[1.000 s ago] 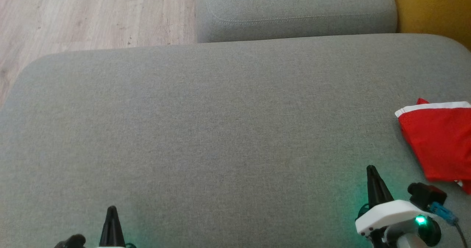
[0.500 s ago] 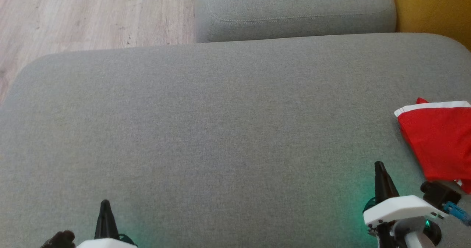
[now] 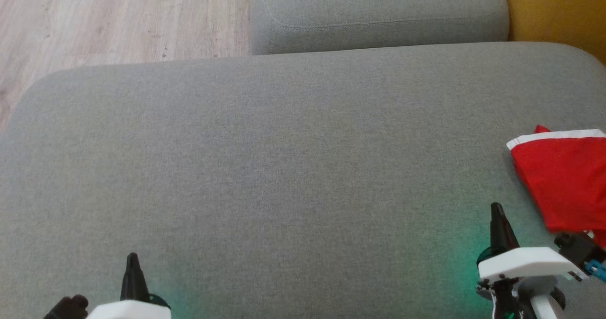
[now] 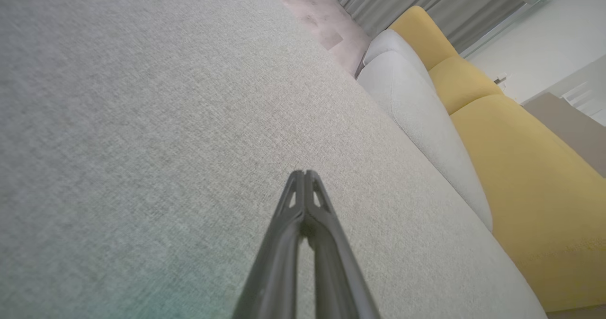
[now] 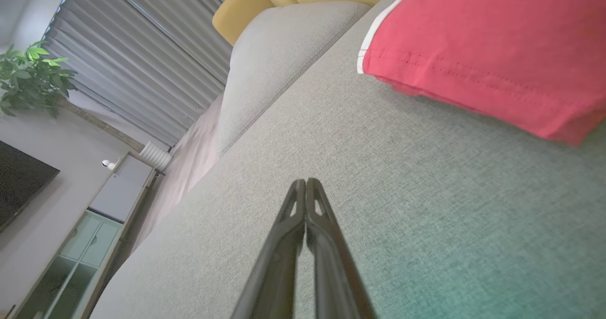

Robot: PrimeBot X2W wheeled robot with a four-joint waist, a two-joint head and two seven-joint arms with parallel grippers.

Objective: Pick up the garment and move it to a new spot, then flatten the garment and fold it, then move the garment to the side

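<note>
The garment is red with a white band along one edge, folded and lying at the right edge of the grey cushion. In the right wrist view the garment fills the upper right. My right gripper hovers near the front right, just left of the garment and apart from it, shut with nothing in it. At the front left my left gripper is shut and empty too, its tips pressed together above bare cushion.
A second grey cushion lies beyond the big one. Wooden floor shows at the far left and a yellow sofa part at the far right. Curtains, a plant and a cabinet stand in the room's background.
Both grippers have drifted outward: the right one to the right and slightly up the view, the left one slightly left. The garment has stayed put.
</note>
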